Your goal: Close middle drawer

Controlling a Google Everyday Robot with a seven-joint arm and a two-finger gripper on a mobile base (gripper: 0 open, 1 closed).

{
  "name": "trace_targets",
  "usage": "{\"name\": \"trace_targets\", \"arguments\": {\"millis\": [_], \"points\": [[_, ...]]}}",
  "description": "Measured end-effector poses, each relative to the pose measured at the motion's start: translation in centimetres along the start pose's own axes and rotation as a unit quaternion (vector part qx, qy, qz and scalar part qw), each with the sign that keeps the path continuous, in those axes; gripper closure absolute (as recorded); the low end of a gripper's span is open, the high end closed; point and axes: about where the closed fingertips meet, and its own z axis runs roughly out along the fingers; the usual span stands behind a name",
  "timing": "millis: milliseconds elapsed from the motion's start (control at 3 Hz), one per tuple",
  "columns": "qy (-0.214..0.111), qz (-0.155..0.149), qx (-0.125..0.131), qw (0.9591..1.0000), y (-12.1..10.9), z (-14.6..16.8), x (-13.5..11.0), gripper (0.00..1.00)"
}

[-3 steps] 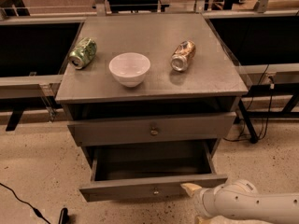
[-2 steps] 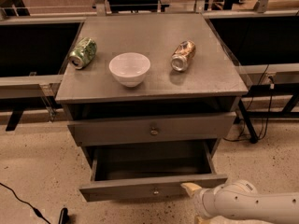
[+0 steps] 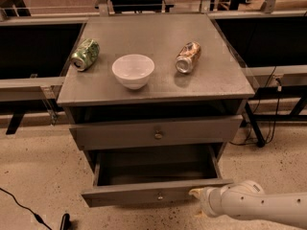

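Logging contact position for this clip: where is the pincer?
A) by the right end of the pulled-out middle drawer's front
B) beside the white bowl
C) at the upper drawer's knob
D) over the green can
A: the pincer sits low by the right end of the middle drawer front, far below the tabletop.
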Motion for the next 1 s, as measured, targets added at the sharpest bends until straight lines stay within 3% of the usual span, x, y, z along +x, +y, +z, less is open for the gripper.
{"name": "trace_targets", "arguments": {"millis": [333,667,1000], "points": [[0.024,0.012,0.021,0.9994,-2.9,0.4,2.6,0.69],[0.03,0.019,0.027,0.999,-3.6,0.6,3.2,0.93],[0.038,0.032,0.035,0.9982,-4.0,0.5,4.1,1.0]]}}
